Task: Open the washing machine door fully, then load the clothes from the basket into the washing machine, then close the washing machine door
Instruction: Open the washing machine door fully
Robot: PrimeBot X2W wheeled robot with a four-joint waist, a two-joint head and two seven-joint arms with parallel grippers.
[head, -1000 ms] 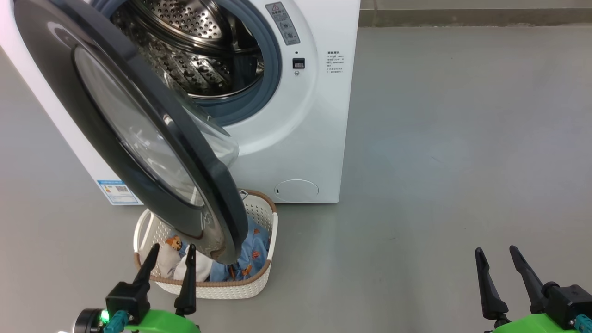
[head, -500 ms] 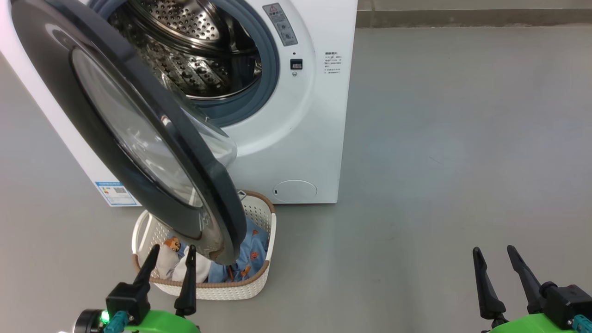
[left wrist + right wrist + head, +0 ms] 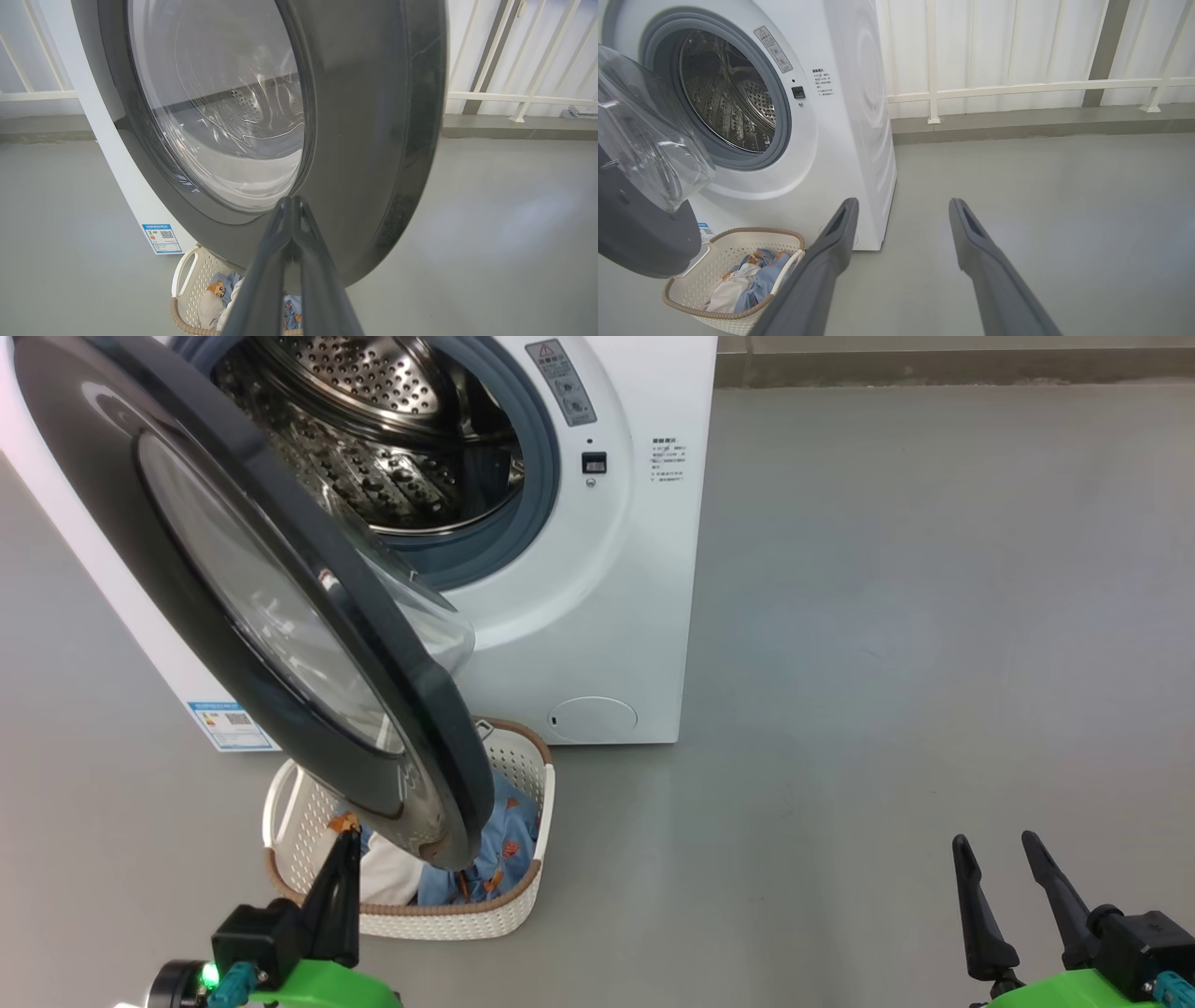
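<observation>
The washing machine (image 3: 616, 579) stands at the upper left with its steel drum (image 3: 373, 429) showing. The washing machine door (image 3: 280, 616) hangs partly open, swung out over the basket (image 3: 523, 775). Light-blue and white clothes (image 3: 495, 840) lie in the basket. My left gripper (image 3: 344, 840) is shut with nothing between its fingers, just in front of the door's lower rim and over the basket's near side. In the left wrist view the left gripper (image 3: 290, 201) points at the door (image 3: 364, 116). My right gripper (image 3: 995, 845) stands open over bare floor at the lower right, far from the machine.
A blue energy sticker (image 3: 229, 723) and a round flap (image 3: 593, 719) sit low on the machine's front. Grey floor (image 3: 887, 663) stretches to the right of the machine. A white railing (image 3: 1017, 86) and a low kerb (image 3: 1017, 123) run behind.
My left gripper's fingers have closed together from wide apart. The head view has shifted slightly; the right gripper stays open in the same place.
</observation>
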